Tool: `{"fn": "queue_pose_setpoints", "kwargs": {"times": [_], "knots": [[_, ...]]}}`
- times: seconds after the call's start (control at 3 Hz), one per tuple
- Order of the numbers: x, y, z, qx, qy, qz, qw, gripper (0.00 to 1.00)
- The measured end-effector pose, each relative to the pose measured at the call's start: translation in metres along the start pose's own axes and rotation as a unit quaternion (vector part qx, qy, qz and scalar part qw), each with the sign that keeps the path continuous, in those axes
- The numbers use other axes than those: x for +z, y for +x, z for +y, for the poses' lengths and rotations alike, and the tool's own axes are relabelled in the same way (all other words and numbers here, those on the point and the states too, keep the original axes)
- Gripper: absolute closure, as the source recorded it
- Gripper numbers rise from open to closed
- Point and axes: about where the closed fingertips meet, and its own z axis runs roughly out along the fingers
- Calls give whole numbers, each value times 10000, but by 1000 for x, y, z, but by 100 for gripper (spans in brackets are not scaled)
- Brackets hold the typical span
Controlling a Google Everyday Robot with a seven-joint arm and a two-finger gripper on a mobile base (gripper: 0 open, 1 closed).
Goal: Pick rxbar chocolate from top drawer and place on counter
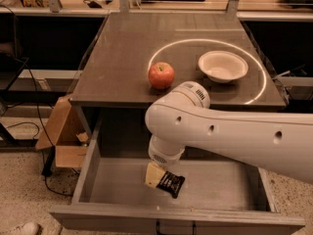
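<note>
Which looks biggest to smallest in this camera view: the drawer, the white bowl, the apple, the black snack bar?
1. top drawer
2. white bowl
3. apple and rxbar chocolate look alike; the bar is nearer the camera, at the gripper in the drawer.

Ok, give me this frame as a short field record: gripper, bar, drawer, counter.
gripper: down inside the top drawer, right at the rxbar chocolate
rxbar chocolate: in the drawer, near its front
top drawer: open
counter: holds red apple and white bowl
placed: not yet
</note>
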Motion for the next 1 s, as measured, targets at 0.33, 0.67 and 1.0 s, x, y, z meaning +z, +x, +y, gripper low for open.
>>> {"fn": "queue_pose_setpoints", "kwargs": {"times": [0.33, 0.67, 1.0], "knots": [[0, 0, 0, 0, 0, 0, 10000, 48], [0, 0, 0, 0, 0, 0, 10000, 47], [1, 0, 1, -29, -4, 2, 10000, 24]]}}
